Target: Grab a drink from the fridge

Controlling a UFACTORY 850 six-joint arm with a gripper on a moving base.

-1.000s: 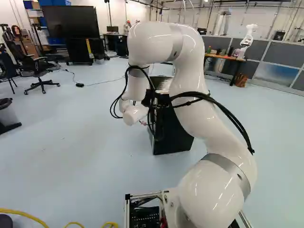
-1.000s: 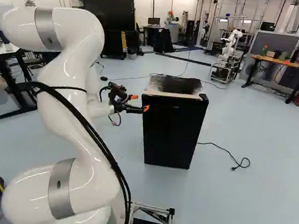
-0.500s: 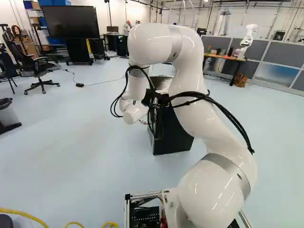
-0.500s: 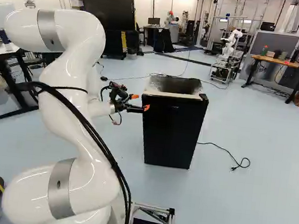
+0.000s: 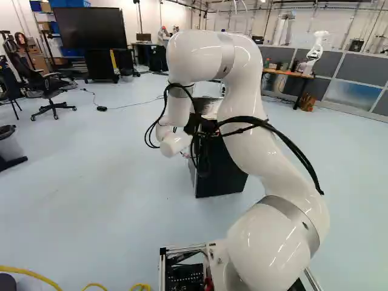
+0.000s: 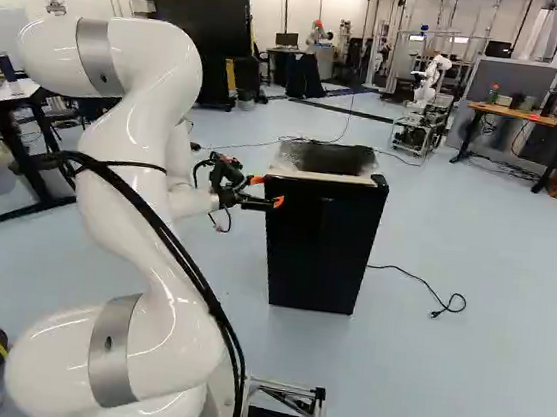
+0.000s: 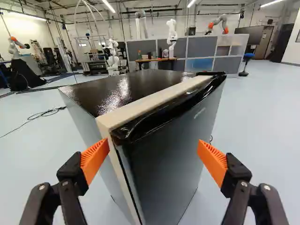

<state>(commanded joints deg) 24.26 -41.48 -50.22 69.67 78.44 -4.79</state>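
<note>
Our black, orange-padded claw [image 7: 153, 153] stands wide. At twelve o'clock, the boxy black fridge [image 7: 164, 159] looks closed; opening and grabbing remain.

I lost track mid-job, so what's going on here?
The arm holds its gripper up at the small black fridge, whose door looks shut. The fingers stand open, spread either side of the door's near edge, gripping nothing. Whether they touch it, I cannot tell. No drink is in sight.
</note>
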